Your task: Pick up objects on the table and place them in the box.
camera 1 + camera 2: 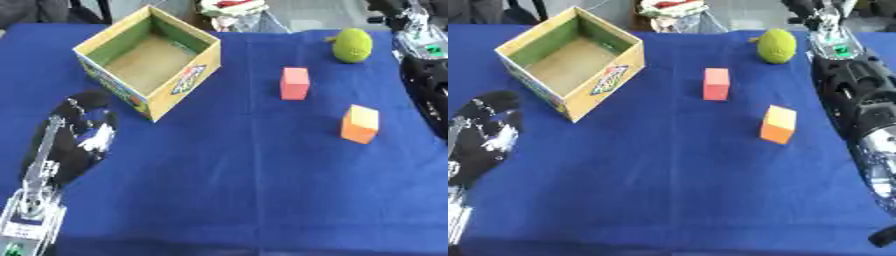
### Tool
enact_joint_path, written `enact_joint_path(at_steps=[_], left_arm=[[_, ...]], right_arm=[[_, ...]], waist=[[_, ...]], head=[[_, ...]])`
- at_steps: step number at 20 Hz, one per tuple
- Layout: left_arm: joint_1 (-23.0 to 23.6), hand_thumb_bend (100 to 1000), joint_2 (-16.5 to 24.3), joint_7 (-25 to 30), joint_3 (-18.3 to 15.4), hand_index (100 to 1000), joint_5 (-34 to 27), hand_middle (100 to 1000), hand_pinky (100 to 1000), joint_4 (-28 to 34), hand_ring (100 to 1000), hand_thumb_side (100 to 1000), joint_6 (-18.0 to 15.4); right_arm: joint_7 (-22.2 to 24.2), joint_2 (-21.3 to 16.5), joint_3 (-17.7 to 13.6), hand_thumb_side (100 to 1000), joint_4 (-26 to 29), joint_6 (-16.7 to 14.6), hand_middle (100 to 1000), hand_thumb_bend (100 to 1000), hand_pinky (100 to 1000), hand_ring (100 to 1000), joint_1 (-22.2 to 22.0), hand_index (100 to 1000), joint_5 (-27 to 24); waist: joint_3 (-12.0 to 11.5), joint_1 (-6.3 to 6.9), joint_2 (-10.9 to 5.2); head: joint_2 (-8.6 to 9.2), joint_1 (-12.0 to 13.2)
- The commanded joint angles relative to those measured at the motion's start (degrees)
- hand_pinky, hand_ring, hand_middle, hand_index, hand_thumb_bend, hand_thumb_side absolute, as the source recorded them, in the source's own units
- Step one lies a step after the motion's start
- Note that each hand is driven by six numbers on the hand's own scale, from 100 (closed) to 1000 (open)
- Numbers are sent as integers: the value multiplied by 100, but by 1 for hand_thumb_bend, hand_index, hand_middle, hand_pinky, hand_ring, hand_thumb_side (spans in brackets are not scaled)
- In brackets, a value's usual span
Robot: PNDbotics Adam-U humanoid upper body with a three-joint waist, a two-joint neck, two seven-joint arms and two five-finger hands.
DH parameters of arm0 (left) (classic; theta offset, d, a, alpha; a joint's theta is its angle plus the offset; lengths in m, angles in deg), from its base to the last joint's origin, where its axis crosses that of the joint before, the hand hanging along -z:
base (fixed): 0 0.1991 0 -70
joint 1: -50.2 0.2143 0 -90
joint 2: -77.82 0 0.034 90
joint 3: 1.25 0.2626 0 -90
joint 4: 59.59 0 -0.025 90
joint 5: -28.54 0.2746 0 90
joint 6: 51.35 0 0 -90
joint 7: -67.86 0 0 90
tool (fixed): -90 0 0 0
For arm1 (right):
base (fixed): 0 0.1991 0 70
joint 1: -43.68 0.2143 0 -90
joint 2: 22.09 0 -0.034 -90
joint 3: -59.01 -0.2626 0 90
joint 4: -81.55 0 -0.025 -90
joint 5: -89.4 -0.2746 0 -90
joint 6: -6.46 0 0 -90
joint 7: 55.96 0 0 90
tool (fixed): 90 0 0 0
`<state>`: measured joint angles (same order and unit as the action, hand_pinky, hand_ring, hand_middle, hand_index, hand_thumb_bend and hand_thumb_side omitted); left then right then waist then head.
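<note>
I take the open cardboard box [149, 62] as my landmark; it sits at the far left of the blue tablecloth [245, 190], turned cornerwise to me, and I can see straight down to its bare brown floor and green inner walls. Nothing lies inside it that I can make out.

The three things to pick up are all to the right of the box, out on the cloth. The red block [295, 83] stands closest to the box, just past a crease in the cloth, roughly level with the box's near corner. The orange block [360, 124] lies farther right of the box and nearer to me than the red one, well apart from it. The green round fruit-like object [352, 45] is farthest from the box, level with its far edge, near the table's back right.

My left hand [83, 127] is raised over the cloth just in front of the box's near-left side, close to it but not touching it. Its dark fingers look relaxed and point up toward the box, holding nothing; the silver forearm trails down to the lower left corner.

My right arm [855, 95] runs along the right edge of the cloth, far from the box, on the other side of the green object. I see the forearm and wrist parts, but I cannot tell how that hand's fingers stand.

Beyond the box, off the back edge, lies some white and red clutter [234, 12].
</note>
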<state>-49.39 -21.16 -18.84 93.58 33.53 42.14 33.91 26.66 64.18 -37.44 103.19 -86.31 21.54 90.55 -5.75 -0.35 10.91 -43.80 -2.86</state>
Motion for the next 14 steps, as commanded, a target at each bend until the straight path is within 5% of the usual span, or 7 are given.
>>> enact_joint_path(at_steps=[1, 8, 14], left_arm=[[-75, 235, 71, 25, 5, 801, -41, 744, 541, 69, 800, 323, -7], [-71, 237, 74, 28, 8, 801, -40, 743, 540, 68, 800, 323, -5], [-65, 238, 78, 26, 1, 801, -31, 743, 540, 66, 800, 324, -5]], right_arm=[[-25, -35, 41, 405, -40, 16, 792, 100, 721, 812, 72, 881, 80], [-26, -41, 129, 398, -94, 34, 857, 100, 757, 879, 18, 902, 462], [-42, -103, 245, 378, 38, 79, 936, 100, 845, 974, 2, 941, 1678]], waist=[[-15, 7, -81], [-33, -7, -73], [-41, -14, -53]], head=[[27, -26], [22, -30], [18, -11]])
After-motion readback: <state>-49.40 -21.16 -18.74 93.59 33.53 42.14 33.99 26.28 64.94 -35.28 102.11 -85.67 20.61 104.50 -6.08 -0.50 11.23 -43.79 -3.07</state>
